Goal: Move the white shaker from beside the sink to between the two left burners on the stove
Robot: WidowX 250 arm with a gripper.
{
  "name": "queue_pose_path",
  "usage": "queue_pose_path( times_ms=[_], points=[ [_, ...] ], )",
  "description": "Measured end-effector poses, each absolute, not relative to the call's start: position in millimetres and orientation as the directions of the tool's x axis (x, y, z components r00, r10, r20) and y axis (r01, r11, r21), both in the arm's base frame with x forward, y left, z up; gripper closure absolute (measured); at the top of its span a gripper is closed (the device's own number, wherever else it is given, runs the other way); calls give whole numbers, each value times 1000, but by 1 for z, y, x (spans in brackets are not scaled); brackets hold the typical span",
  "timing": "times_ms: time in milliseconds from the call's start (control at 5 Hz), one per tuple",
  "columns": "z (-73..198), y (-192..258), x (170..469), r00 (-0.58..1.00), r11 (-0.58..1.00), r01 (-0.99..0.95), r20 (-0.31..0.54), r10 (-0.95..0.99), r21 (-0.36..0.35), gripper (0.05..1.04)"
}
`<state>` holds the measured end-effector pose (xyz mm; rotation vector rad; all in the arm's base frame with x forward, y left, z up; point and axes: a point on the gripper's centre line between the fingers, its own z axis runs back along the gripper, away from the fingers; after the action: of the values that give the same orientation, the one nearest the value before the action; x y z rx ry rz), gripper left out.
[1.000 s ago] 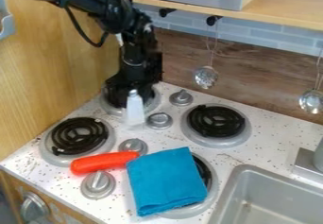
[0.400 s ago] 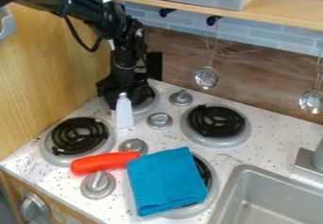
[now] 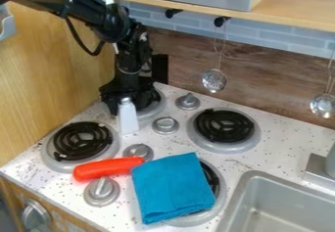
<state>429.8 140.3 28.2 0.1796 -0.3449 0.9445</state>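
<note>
Shifted left in view since the earlier frame: slim white bottle (image 3: 128,117), apparently held near its top by the black two-finger gripper (image 3: 124,96). Grasp appears complete, release outstanding; base contact unconfirmed. Top points up, long axis near-vertical. Adjacent: upper coil burner (image 3: 156,109), round silver knob (image 3: 165,125).
</note>
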Motion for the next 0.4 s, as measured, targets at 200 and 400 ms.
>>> queue_pose_path(
  times_ms=[200,400],
  points=[
    [30,138,424,562,600,-800,365,743,10,78],
    [59,134,420,587,640,-768,412,697,13,79]
  ],
)
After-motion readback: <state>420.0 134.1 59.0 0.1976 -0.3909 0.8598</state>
